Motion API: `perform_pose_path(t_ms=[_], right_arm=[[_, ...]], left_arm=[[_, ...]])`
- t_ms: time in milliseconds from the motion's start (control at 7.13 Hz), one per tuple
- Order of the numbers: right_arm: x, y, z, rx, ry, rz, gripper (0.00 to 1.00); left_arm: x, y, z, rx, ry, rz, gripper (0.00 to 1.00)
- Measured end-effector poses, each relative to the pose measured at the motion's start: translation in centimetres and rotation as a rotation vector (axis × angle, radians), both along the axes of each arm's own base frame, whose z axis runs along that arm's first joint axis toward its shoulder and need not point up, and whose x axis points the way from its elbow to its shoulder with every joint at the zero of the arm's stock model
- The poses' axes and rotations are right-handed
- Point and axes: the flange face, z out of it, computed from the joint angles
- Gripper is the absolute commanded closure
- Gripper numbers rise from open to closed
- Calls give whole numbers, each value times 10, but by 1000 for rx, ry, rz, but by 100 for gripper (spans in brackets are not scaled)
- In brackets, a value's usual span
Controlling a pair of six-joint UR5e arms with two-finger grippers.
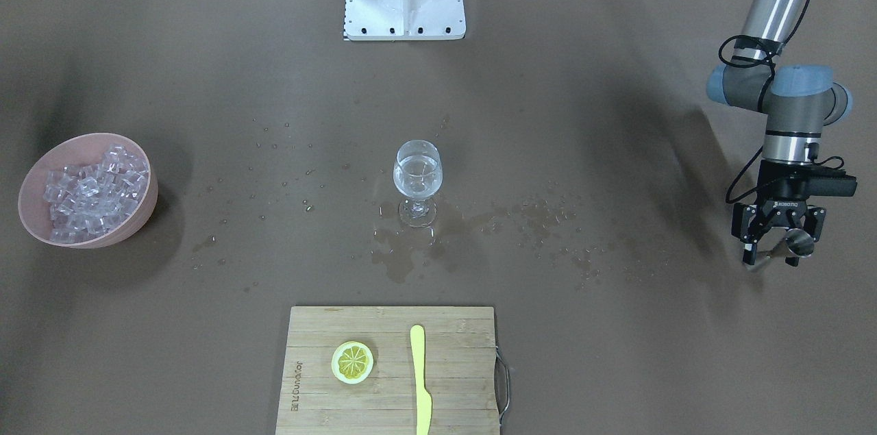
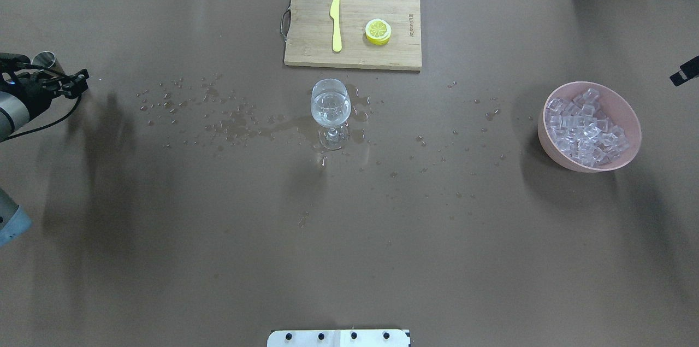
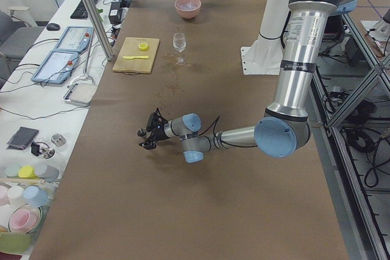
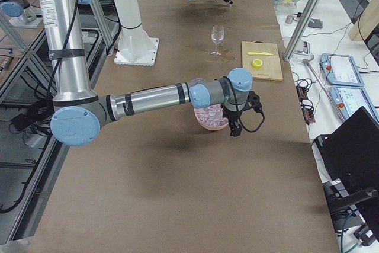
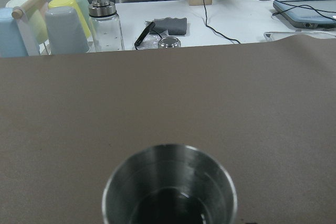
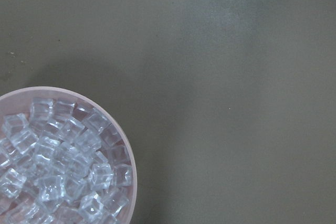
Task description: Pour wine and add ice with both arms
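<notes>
Now left gripper (image 1: 773,254) holds steel cup (image 1: 799,242); wine (image 1: 416,173) sits in glass (image 1: 417,214)

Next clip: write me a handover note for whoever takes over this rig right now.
Left pincer: shut on the steel cup, out at the table's left end, well away from the glass.
Right pincer: by the pink bowl; open.
Done: wine is in the wine glass; spills wet the table around it.
Left: the ice lies in the bowl; no cubes seen in the glass.
</notes>
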Motion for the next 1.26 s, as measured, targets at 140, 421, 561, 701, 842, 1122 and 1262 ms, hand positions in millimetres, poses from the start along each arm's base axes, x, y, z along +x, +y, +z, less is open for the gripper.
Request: perform_pose_path(t_ms=[140,421,561,701,842,1122,1262], right_arm=[[0,1,-1,2,-1,0,0],[1,3,-2,4,-1,0,0],[1,4,-2,5,-1,0,0],[1,4,-2,5,-1,0,0],[1,4,-3,6,-1,0,0],[1,4,-4,8,-1,0,0],[1,4,-4,8,-1,0,0]], left_arm=[[-1,-1,0,4,-4,-14,41],[-3,-2,-1,8,-9,-31,86],[-3,-2,0,4,-12,-33,100],[-3,-2,1,-1,-15,-35,100],[-3,-3,1,-3,-15,-36,100],[-3,-5,-7,7,-6,-37,100],[-3,-6,-18,29,1,-33,100]])
